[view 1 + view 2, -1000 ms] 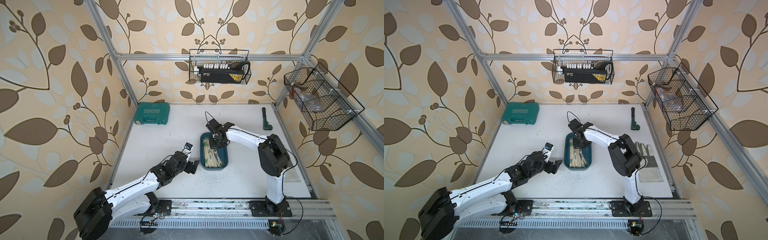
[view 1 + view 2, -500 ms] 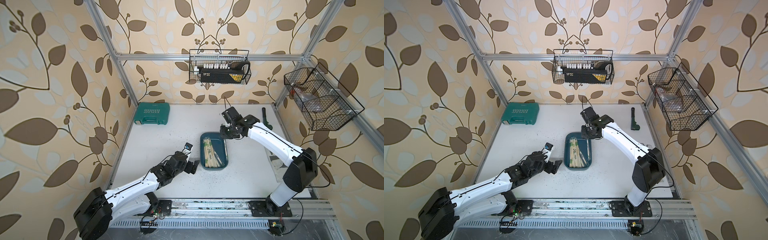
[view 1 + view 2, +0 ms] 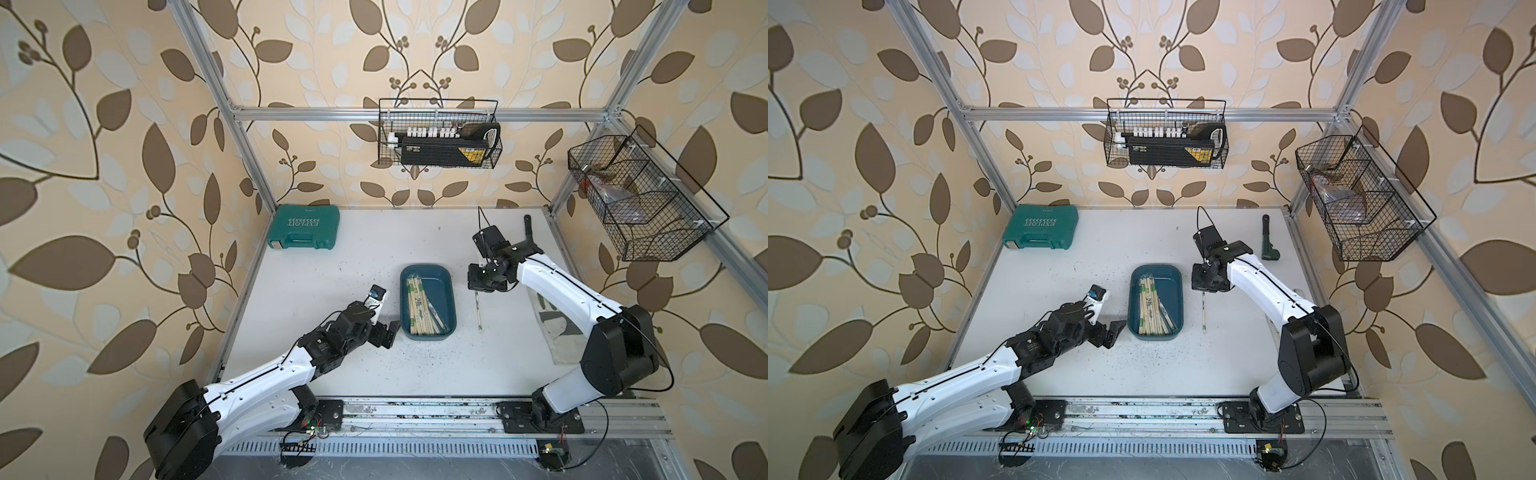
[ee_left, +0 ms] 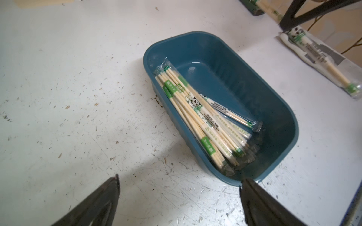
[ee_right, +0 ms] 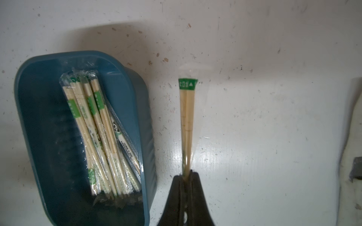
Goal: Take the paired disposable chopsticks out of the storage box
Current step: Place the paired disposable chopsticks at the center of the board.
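Beside the storage box [image 5: 39, 127], right fingers [image 5: 197, 192] pinch one chopstick pair [image 5: 187, 121], clear only wrist-side; left fingers [image 4: 260, 203] spread.

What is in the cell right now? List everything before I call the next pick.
storage box: one, dark teal-blue, mid-table.
boxed chopstick pairs: several, exact count unclear, pale with green marks, piled along the box's left-arm side.
held chopstick pair: one, pale with a green band, outside the box on its right-arm side.
tool case: one, green, far left table corner.
hand tool: one, dark green, far right table edge.
glove-like cloth: one, pale with grey, right table edge, partly under the right arm.
back basket: one, black wire, back rail.
side basket: one, black wire, right wall.
table: one, white, speckled.
left gripper: open, empty, at the box's near end.
right gripper: shut on the held chopstick pair.
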